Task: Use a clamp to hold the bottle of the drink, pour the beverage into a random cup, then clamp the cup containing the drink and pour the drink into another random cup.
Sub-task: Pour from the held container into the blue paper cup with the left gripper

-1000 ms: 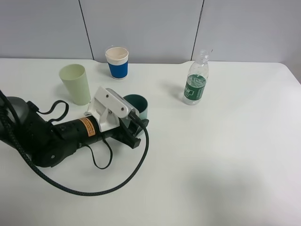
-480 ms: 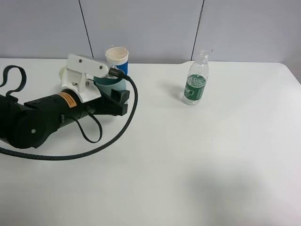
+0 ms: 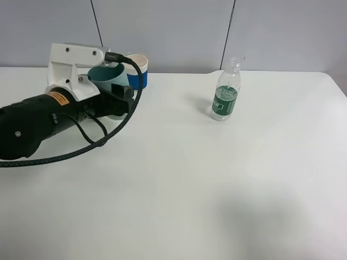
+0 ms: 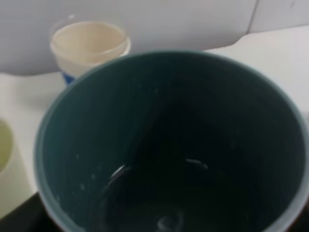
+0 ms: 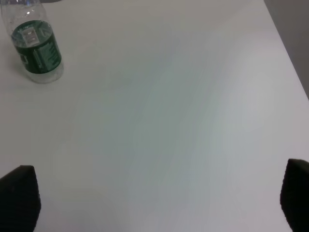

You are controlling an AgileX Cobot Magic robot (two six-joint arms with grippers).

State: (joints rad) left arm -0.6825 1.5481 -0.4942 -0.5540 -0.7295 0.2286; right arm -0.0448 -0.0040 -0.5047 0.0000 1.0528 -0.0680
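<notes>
My left gripper (image 3: 118, 96) is shut on a dark teal cup (image 3: 107, 76) and holds it upright above the table at the back left. It is close beside the blue and white paper cup (image 3: 139, 69). In the left wrist view the teal cup (image 4: 169, 145) fills the frame, with wet glints low inside. The paper cup (image 4: 89, 46) stands just behind it. A sliver of the pale green cup (image 4: 2, 145) shows at the edge. The clear bottle (image 3: 225, 92) with a green label stands upright and uncapped at the back right. My right gripper (image 5: 154, 203) is open, well away from the bottle (image 5: 36, 46).
The white table (image 3: 217, 184) ends at a grey panelled wall (image 3: 173, 27) behind the cups. My left arm and its black cable (image 3: 81, 149) cover the left side of the table. In the exterior view the arm hides the pale green cup.
My left gripper has lifted the teal cup off the table and carried it back and to the left, up beside the blue and white cup. The bottle has not moved.
</notes>
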